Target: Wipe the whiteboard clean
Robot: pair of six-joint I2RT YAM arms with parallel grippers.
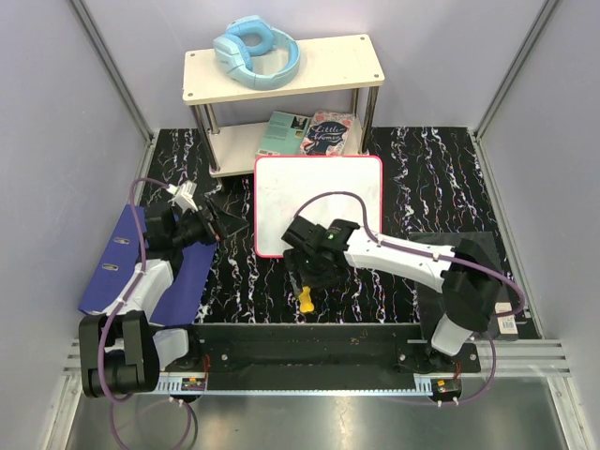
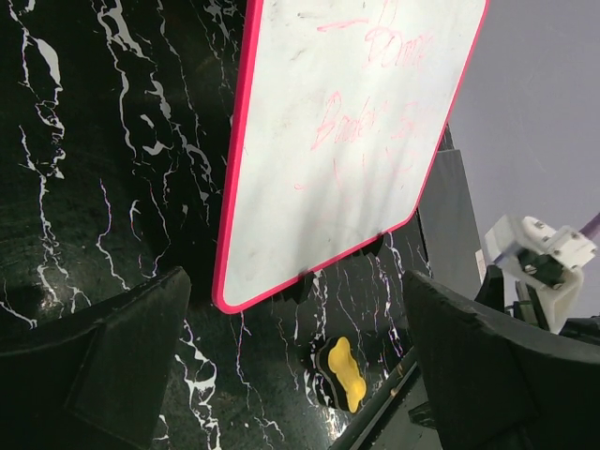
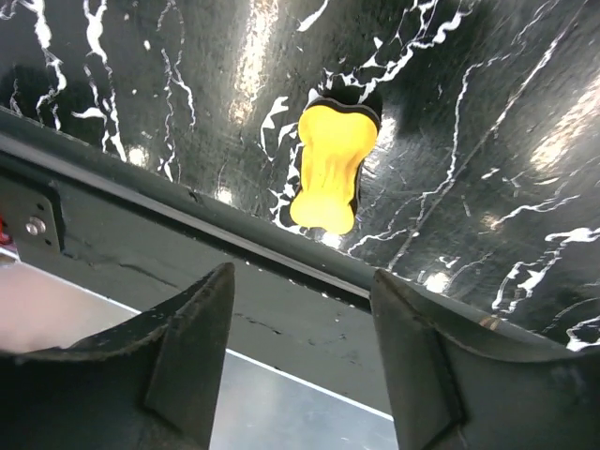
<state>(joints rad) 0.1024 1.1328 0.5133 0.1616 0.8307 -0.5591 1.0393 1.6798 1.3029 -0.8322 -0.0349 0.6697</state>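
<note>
Whiteboard (image 1: 319,192) is lying flat on the desk (image 1: 450,187), and the eraser (image 3: 330,164) is resting just off its near edge, long axis lining up with the gap of the partly open right jaws hovering over it, the left jaws gaping wide farther off.

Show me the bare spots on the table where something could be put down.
Widest bare patch: black tabletop right of the whiteboard, up to the back wall. A smaller one lies between the blue binder and the yellow eraser. Crowded: left of the whiteboard around the left hand, and the front middle, where the right hand hangs over the eraser.
</note>
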